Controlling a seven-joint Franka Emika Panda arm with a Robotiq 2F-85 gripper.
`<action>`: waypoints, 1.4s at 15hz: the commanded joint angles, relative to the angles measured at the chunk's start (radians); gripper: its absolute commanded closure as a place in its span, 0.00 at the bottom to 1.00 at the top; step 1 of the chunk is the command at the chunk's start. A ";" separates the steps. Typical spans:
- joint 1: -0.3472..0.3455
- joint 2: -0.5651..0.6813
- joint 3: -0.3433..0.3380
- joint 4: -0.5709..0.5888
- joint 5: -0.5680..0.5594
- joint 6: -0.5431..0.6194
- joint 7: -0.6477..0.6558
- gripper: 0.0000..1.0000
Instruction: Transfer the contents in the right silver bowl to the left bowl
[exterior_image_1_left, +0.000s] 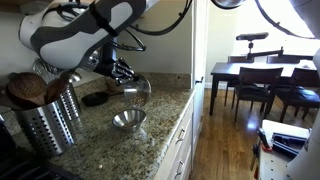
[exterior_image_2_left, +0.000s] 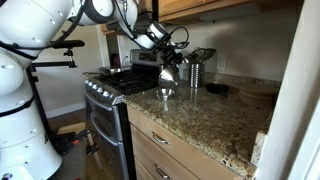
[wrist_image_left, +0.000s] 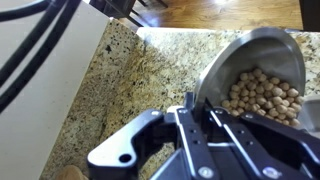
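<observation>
Speckled granite counter (exterior_image_1_left: 150, 140) runs through this kitchen, with a dining table (exterior_image_1_left: 255, 72) and chairs off at three o'clock in an exterior view and a black stove (exterior_image_2_left: 105, 92) at nine o'clock in an exterior view. And the gripper (wrist_image_left: 192, 104) is clamped tight on the rim of the right silver bowl (wrist_image_left: 250, 55), which is lifted clear of the counter and tipped hard! The wrist view looks straight into it: a heap of small round beige balls, chickpeas (wrist_image_left: 262, 95) by the look of them, is piled against the low side, toward five o'clock in the bowl. Right below, at six o'clock, the left bowl (exterior_image_1_left: 128, 120) sits upright on the granite. Both exterior views show the tilted bowl hanging just above it, not touching. What lies in the lower bowl I cannot tell. At nine o'clock from the bowls a perforated steel utensil holder (exterior_image_1_left: 45, 125) stands full of wooden utensils (exterior_image_1_left: 30, 88), with a flat black pan (exterior_image_1_left: 95, 98) beyond it at eleven o'clock.
</observation>
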 joint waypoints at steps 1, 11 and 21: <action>0.022 0.021 -0.007 0.038 -0.039 -0.053 -0.011 0.92; 0.027 0.018 -0.004 0.035 -0.050 -0.066 -0.008 0.92; 0.031 0.013 -0.004 0.025 -0.069 -0.072 0.001 0.92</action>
